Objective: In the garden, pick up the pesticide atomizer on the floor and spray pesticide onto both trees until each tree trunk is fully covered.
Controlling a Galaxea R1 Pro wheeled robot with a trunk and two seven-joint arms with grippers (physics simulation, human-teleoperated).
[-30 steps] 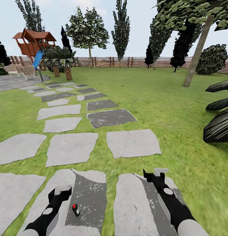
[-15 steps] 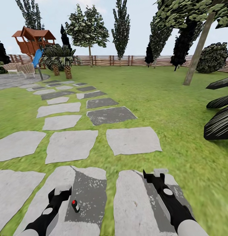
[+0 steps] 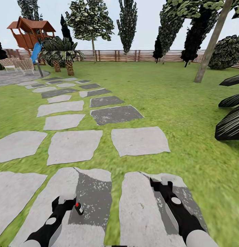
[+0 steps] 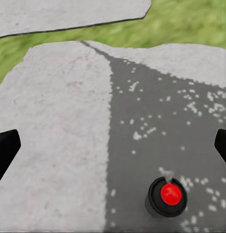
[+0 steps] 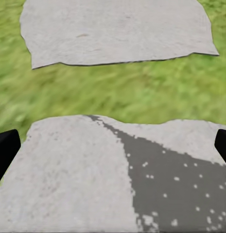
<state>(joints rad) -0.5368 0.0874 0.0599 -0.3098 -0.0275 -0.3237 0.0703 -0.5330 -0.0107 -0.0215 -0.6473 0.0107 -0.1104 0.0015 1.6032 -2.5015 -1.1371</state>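
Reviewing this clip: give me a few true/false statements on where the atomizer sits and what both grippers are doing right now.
1. The pesticide atomizer stands on a stone slab. True.
2. The left gripper is shut on the atomizer. False: its jaws are open, and the bottle sits on the ground beside it.
3. The right gripper hangs over a neighbouring slab, holding nothing. True.
4. The atomizer lies on grass. False: it rests on the slab's dark shaded patch.

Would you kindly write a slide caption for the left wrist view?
Open left gripper above a grey paving slab, the red-topped pesticide atomizer standing on its shadowed half.
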